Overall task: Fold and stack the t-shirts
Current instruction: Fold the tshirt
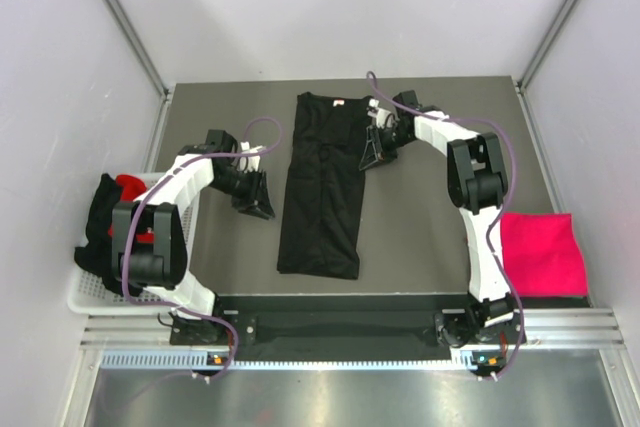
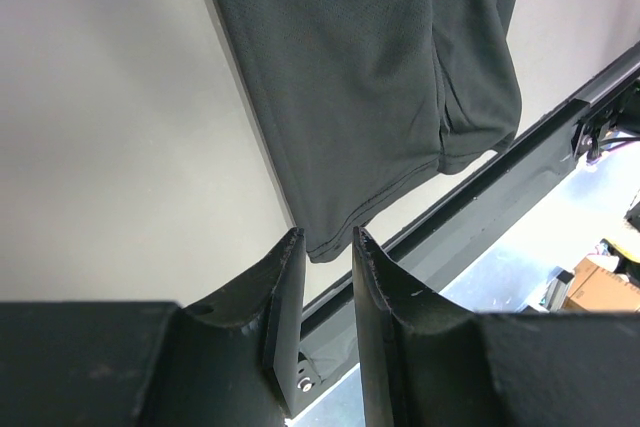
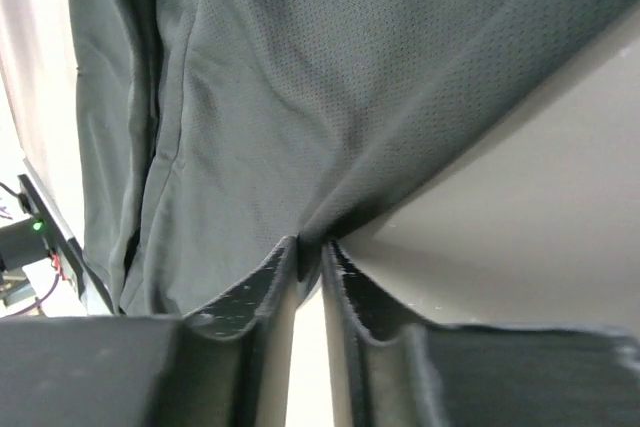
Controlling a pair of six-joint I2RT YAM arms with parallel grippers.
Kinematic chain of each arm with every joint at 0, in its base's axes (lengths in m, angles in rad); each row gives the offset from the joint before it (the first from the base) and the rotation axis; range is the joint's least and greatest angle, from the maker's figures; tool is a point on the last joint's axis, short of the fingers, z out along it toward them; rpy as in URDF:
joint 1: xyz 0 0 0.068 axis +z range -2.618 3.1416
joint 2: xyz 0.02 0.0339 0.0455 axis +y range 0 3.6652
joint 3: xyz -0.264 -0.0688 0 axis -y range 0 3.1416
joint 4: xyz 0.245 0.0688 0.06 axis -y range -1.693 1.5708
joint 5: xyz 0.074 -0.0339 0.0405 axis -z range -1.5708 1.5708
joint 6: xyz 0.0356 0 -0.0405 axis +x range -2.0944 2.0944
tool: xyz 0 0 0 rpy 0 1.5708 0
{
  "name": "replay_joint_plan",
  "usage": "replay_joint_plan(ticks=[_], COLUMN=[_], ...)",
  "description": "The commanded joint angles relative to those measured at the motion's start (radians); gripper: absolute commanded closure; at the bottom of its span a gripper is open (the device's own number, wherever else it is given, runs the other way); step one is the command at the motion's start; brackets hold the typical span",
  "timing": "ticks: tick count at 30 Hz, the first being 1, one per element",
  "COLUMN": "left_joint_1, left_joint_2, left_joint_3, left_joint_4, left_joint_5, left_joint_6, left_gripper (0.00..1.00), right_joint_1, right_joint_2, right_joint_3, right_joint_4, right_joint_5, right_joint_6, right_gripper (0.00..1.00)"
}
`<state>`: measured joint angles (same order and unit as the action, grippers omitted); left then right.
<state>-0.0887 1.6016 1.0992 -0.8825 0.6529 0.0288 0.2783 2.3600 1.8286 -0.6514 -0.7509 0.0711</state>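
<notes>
One pink tee [image 1: 540, 252] folded, right table [image 1: 420, 237] edge. Black tee [image 1: 322, 187] mid-table, folded to long strip; cross-fold judged pending. Right gripper [image 1: 367, 162] pinches its right edge near collar. Left gripper [image 1: 257, 207] parted, empty, beside hem. More tees [image 1: 100, 227] in basket [image 1: 85, 297], unfolded.

Flat t-shirt [image 1: 322, 187] central, folded t-shirt [image 1: 540, 252] far right, basket [image 1: 85, 294] holding t-shirts [image 1: 100, 219] far left

A white wire basket [image 1: 88, 297] sits at the grey table's [image 1: 420, 237] left edge.
</notes>
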Motion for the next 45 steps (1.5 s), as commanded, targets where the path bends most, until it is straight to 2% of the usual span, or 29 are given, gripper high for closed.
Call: replay_joint_plan(ticks=[1, 3, 7, 14, 25, 26, 29, 30, 32, 33, 36, 37, 39, 40, 42, 45], left_joint_1=[-0.002, -0.002, -0.002, -0.002, -0.002, -0.002, -0.002, -0.002, -0.002, -0.002, -0.002, -0.002, -0.002, -0.002, -0.003, -0.005], left_joint_2=[0.000, 0.003, -0.006, -0.028, -0.038, -0.040, -0.054, -0.060, -0.087, -0.100, -0.118, -0.106, -0.089, -0.071, -0.027, 0.033], left_joint_3=[0.021, 0.024, 0.016, -0.001, -0.002, -0.002, -0.009, -0.019, -0.056, -0.070, -0.116, -0.120, -0.133, -0.136, -0.133, -0.121], left_joint_4=[0.024, 0.022, 0.020, 0.033, 0.025, 0.022, 0.004, 0.001, 0.007, 0.023, 0.043, 0.040, 0.043, 0.045, 0.033, 0.025], left_joint_5=[0.005, 0.007, 0.008, 0.005, 0.017, 0.024, 0.048, 0.056, 0.077, 0.080, 0.080, 0.089, 0.123, 0.135, 0.149, 0.116], left_joint_6=[0.016, 0.014, 0.016, 0.016, 0.014, 0.013, 0.013, 0.010, -0.006, -0.026, -0.078, -0.076, -0.092, -0.101, -0.121, -0.125], left_gripper=[0.69, 0.69, 0.69, 0.69, 0.69, 0.69, 0.68, 0.60, 0.49, 0.43, 0.37, 0.37, 0.39, 0.39, 0.40, 0.40], right_joint_1=[0.010, 0.009, -0.017, -0.071, -0.080, -0.080, -0.076, -0.074, -0.079, -0.079, -0.077, -0.073, -0.070, -0.065, -0.036, 0.042], right_joint_2=[0.078, 0.073, 0.059, 0.035, -0.007, -0.011, -0.056, -0.083, -0.195, -0.235, -0.385, -0.456, -0.519, -0.578, -0.652, -0.697], right_joint_3=[-0.020, -0.019, -0.029, -0.012, -0.014, -0.015, -0.032, -0.051, -0.142, -0.179, -0.375, -0.487, -0.604, -0.718, -0.849, -0.943], right_joint_4=[-0.039, -0.051, -0.068, -0.088, -0.109, -0.109, -0.119, -0.116, -0.094, -0.090, -0.053, -0.024, 0.019, 0.076, 0.123, 0.134], right_joint_5=[0.150, 0.180, 0.229, 0.263, 0.292, 0.294, 0.303, 0.292, 0.265, 0.249, 0.179, 0.132, 0.078, 0.044, 0.053, 0.065], right_joint_6=[-0.047, -0.054, -0.062, -0.108, -0.120, -0.122, -0.143, -0.152, -0.153, -0.145, -0.110, -0.103, -0.077, -0.023, 0.016, 0.027], right_gripper=[0.86, 0.94, 0.96, 0.97, 0.96, 0.96, 0.79, 0.74, 0.72, 0.67, 0.64, 0.64, 0.64, 0.63, 0.60, 0.54])
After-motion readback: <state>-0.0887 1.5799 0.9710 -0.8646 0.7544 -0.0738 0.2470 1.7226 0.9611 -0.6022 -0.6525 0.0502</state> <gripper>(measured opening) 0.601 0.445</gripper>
